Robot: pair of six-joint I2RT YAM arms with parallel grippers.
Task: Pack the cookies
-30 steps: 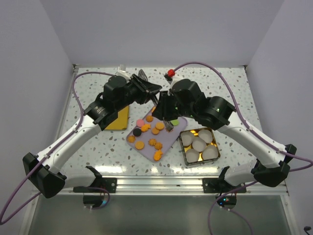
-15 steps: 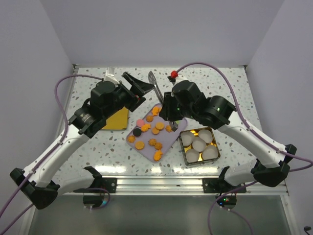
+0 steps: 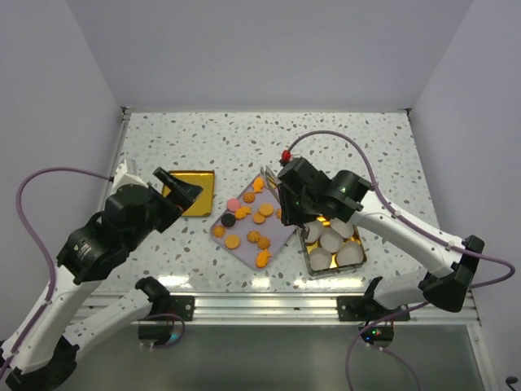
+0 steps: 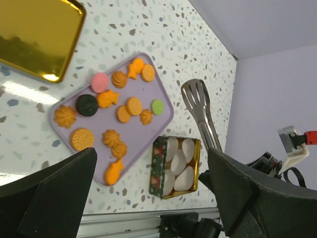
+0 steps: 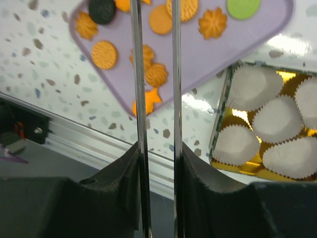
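Gripping a pair of metal tongs (image 5: 137, 74) in my right hand (image 5: 156, 158), I am keeping it clenched on their handle end, and the two blades are running out side by side over the lavender tray (image 4: 148, 134). Their tips are hanging by the tray's far corner, and I cannot tell whether they are touching anything. The cookies (image 4: 133, 105) are lying spread on that tray in the middle of the table (image 3: 366, 138). They are mostly orange and golden, with one pink, one black and one green among them. A tin (image 4: 157, 166) is sitting just beside the tray's right edge, holding white paper cups (image 4: 179, 161). My left hand (image 3: 177, 187) is hanging released above the table's left side, its fingers spread wide and grasping nothing. A gold lid (image 4: 37, 37) is lying flat on the table near the tray's left end, apart from it.
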